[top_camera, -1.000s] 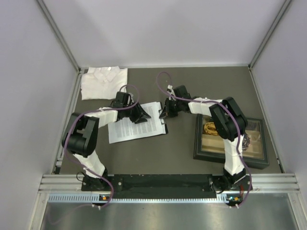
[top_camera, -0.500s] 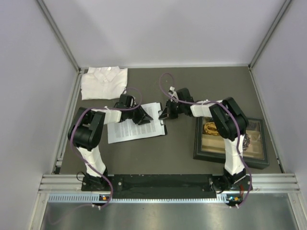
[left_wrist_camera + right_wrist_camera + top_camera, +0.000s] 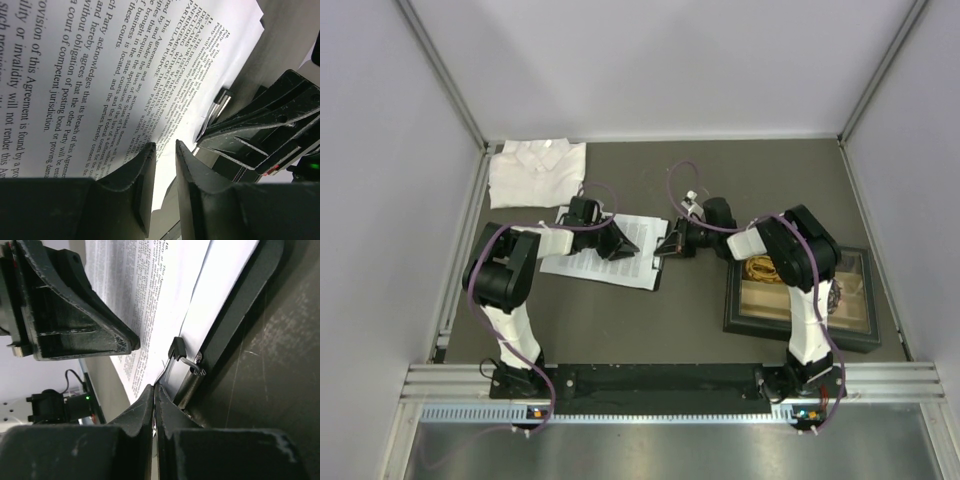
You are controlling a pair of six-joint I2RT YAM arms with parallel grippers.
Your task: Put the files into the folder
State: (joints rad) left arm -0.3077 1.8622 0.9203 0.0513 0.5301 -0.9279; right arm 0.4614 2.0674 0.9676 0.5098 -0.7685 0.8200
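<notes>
The files are white printed sheets lying on the black folder, of which only a dark edge shows on the right. My left gripper stands over the sheets; in the left wrist view its jaws are a narrow gap apart with the printed page behind them. My right gripper is at the folder's clip end. In the right wrist view its jaws are shut on the thin lever of the silver clip, beside the folder's black edge.
A folded white shirt lies at the back left. A dark-framed tray of small items sits at the right under the right arm. Grey walls enclose the table on three sides.
The sheets and folder have turned clockwise and now slant the other way. The right gripper has barely moved and is still at the clip end. The left gripper stayed on the sheets.
</notes>
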